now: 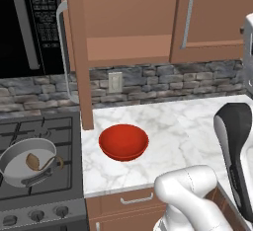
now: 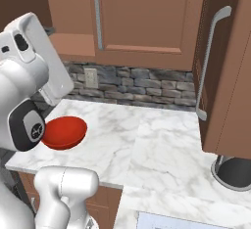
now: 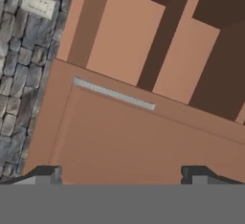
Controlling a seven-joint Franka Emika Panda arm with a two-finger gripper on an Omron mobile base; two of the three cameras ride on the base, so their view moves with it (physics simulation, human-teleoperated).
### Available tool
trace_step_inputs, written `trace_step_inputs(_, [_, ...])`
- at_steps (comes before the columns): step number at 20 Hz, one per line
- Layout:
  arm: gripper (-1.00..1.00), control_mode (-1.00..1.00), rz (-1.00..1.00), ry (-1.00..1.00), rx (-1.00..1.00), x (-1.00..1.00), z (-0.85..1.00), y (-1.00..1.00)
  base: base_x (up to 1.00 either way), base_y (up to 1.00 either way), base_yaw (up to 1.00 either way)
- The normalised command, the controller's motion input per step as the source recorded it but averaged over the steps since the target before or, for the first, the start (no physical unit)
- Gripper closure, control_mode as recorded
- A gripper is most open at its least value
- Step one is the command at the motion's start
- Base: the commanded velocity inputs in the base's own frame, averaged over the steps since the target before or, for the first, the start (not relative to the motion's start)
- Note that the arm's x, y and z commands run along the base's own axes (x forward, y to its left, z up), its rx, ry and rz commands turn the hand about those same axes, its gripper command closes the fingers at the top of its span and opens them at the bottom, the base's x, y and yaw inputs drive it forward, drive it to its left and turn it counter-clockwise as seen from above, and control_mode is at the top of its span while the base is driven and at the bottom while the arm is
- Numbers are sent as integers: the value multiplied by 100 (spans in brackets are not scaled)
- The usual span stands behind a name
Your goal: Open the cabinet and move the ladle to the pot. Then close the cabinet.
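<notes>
The ladle (image 1: 38,162) lies in the pot (image 1: 24,162) on the stove (image 1: 39,175) at the left, its scoop on the pale interior and its handle curving toward the rim. Judged from that, the transfer step is done and the step in hand is closing the cabinet (image 1: 133,18).

The left cabinet door (image 1: 78,52) stands swung out, edge-on to the left base view, with its long silver handle (image 1: 63,52) facing the microwave (image 1: 24,22). The opening shows a bare shelf. The right door (image 1: 207,18) is shut.

The hand (image 3: 122,173) is released, its two dark fingertips (image 3: 48,173) spread wide with nothing between them. Its camera looks close onto a panelled door face with a silver bar handle (image 3: 114,94) and, beyond it, the dark cabinet interior. The hand is therefore up at cabinet height, well apart from the ladle and pot, which lie far below and to the left.

The next move, in my judgement, calls for bringing the hand against the outer face of the open door and pushing it round until it meets the frame. Risk: a push near the hinge edge may slip or leave the door ajar.

A red bowl (image 1: 123,142) sits on the marble surface (image 1: 188,126), just beside the stove, clear of the door's swing.
</notes>
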Motion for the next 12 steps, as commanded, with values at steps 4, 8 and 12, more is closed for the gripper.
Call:
trace_step_inputs(4, [-100,-100,0,0,0,-40,0,0,0,0,0])
trace_step_inputs(8, [-100,-100,0,0,0,-41,0,0,0,0,0])
trace_step_inputs(12, [-100,-100,0,-2,0,-39,0,0,0,0,0])
